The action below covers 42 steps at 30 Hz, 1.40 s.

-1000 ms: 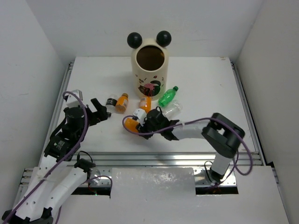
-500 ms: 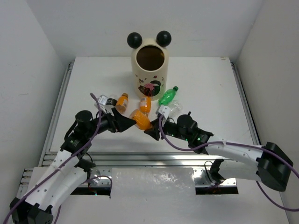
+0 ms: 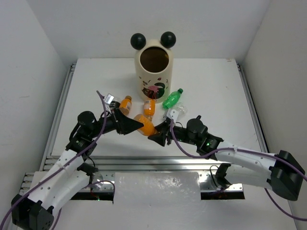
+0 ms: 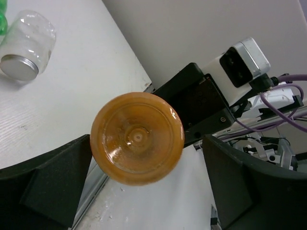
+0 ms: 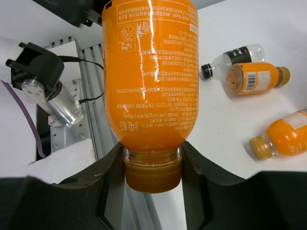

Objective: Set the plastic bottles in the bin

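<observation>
Table: white top is carrying the loose bottles before the bin.
Orange bottle: hanging in mid-air between both grippers, well short of the bin.
Right gripper: clamping the cap end.
Left gripper: gaping around the base, touching neither side.
Handover: left should be closing squarely on the body before right is letting go.

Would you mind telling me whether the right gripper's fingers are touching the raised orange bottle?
Touching. The right wrist view shows both fingers pressed against the orange bottle's cap end, no gap either side.
</observation>
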Motion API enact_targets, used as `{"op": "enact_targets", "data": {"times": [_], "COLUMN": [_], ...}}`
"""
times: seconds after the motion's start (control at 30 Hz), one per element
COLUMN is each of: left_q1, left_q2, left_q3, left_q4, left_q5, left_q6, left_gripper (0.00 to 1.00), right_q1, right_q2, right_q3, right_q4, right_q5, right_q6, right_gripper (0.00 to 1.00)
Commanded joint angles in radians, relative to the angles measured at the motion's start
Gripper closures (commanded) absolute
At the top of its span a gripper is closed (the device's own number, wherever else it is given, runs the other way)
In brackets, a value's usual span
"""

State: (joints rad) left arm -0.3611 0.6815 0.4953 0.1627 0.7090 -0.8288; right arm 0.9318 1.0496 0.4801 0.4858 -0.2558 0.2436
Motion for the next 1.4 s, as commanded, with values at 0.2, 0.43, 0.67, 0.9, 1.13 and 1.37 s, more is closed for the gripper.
{"op": "enact_targets", "data": {"times": [0.2,0.43,0.67,0.9,1.13,1.37], "left_q1": [-0.042,-0.059,-0.059,-0.061,-0.067,-0.067], "left_q2": [0.070,0.075,0.233,0.492,0.798,0.961], "left_q3": [0.037,0.230,0.538,0.712,0.940,1.098], "left_q4": [0.109,-0.087,-0.187,0.070,0.086,-0.029], "left_q5": [0.033,-0.216,-0.581,-0.729,-0.744,-0.772], "left_q6": [-0.001,0.134,0.263,0.349,0.405,0.382], "left_gripper": [0.80,1.00,1.00,1.00,1.00,0.18], "right_q1": [0.001,0.001,-0.001,-0.007,-0.008,-0.017], "right_q2": [-0.008,-0.100,-0.363,-0.462,-0.504,-0.329], "right_q3": [0.072,0.057,-0.007,-0.018,-0.025,0.041], "right_q4": [0.063,-0.050,-0.406,-0.562,-0.648,-0.740], "right_q5": [-0.037,0.142,0.749,0.819,0.862,0.846], "right_q6": [0.025,0.043,0.226,0.234,0.244,0.385], "right_gripper": [0.80,0.01,0.01,0.01,0.01,0.01]}}
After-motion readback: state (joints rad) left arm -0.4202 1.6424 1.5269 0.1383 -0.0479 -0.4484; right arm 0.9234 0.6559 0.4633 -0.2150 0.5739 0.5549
